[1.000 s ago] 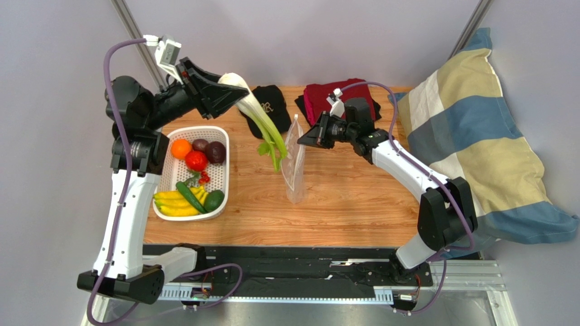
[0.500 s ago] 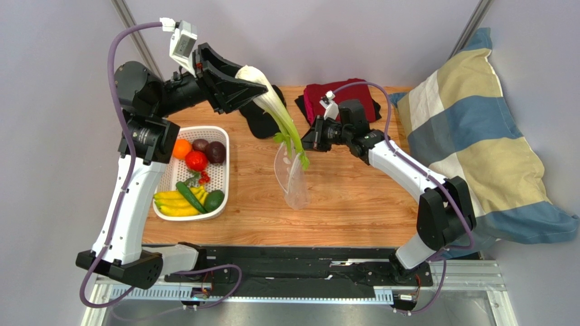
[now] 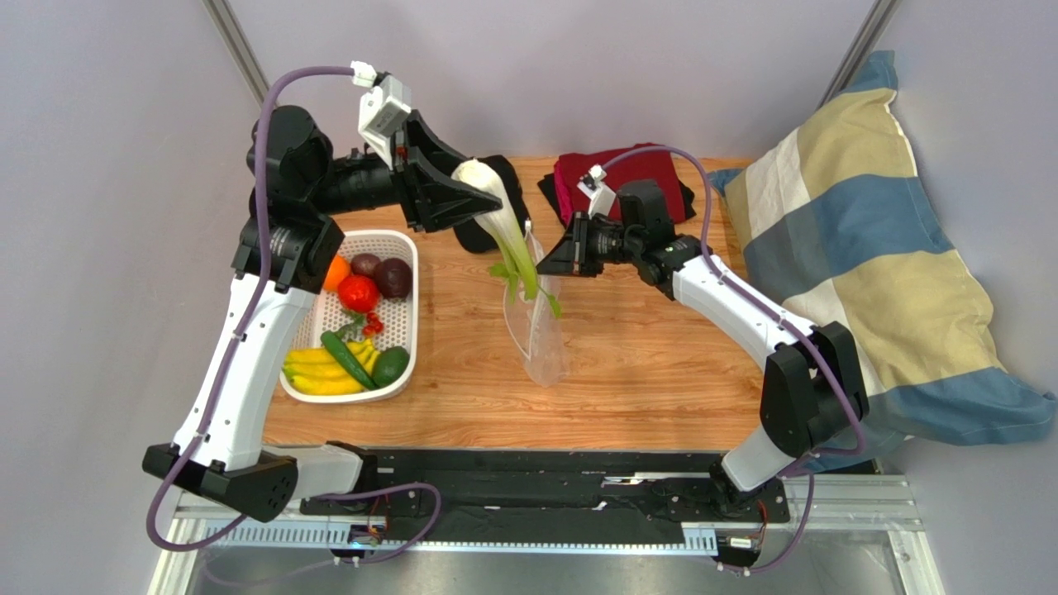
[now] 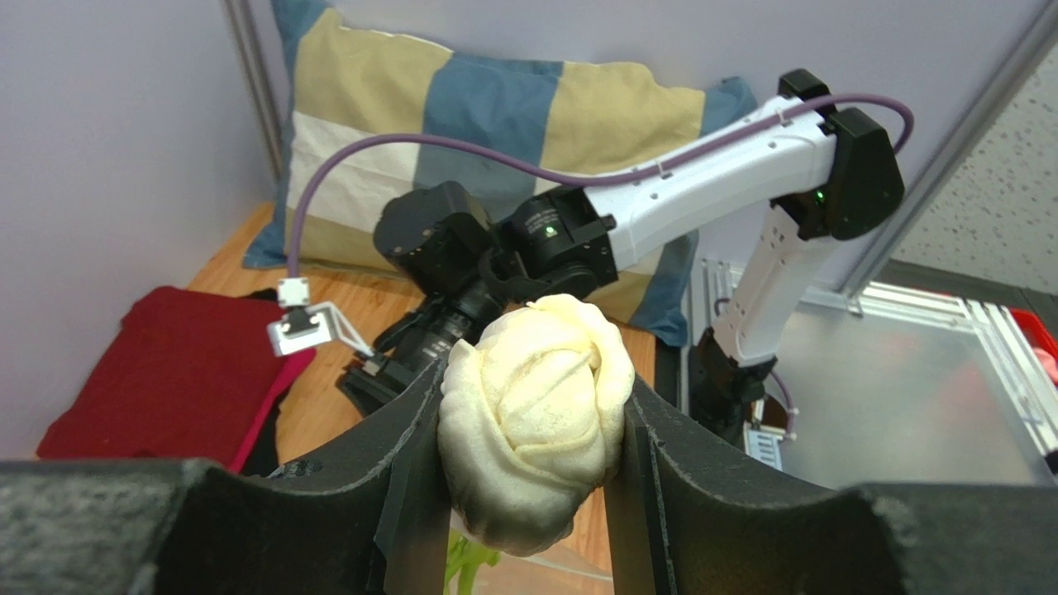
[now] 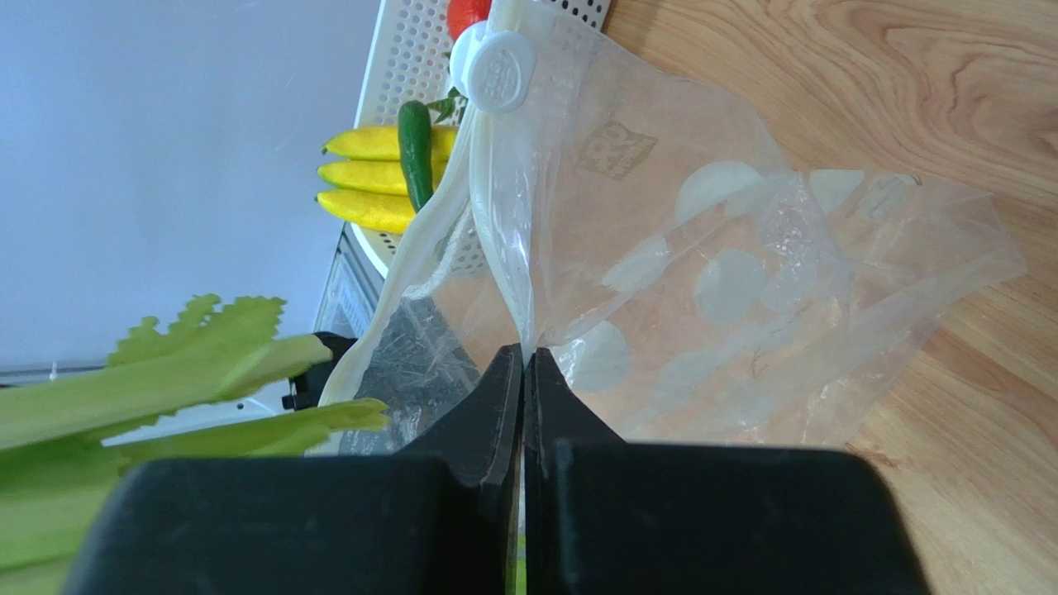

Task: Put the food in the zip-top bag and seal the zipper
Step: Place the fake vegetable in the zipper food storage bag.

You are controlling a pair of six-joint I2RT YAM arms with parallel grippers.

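**Markings.** The bag (image 5: 745, 285) carries white dots and one small square print near its mouth, too faint to read. A round white tab (image 5: 494, 68) sits at the end of the zipper (image 5: 497, 198); its raised marks cannot be read.

**Edges and room.** The bag stands upright on the table (image 3: 646, 360), mouth up and bottom on the wood, short of the near edge. The white basket (image 3: 411, 325) lies to its left, apart from it, and holds the orange (image 3: 330, 270), the red fruit (image 3: 358, 293), the dark purple fruit (image 3: 394, 277) and other produce. Bare wood shows between the bag and the pillow (image 3: 857, 248) on the right. A black cloth (image 3: 512, 174) and a red cloth (image 3: 646, 167) lie at the far edge.

**Tools.** The left gripper (image 3: 478, 186) is about half open and clamps the pale bulb end of the celery (image 3: 512, 242) between its fingers. The stalk hangs steeply, its leafy end at the mouth of the bag. The right gripper (image 5: 523, 362) is fully closed, pinching the bag's mouth edge and holding that side up.
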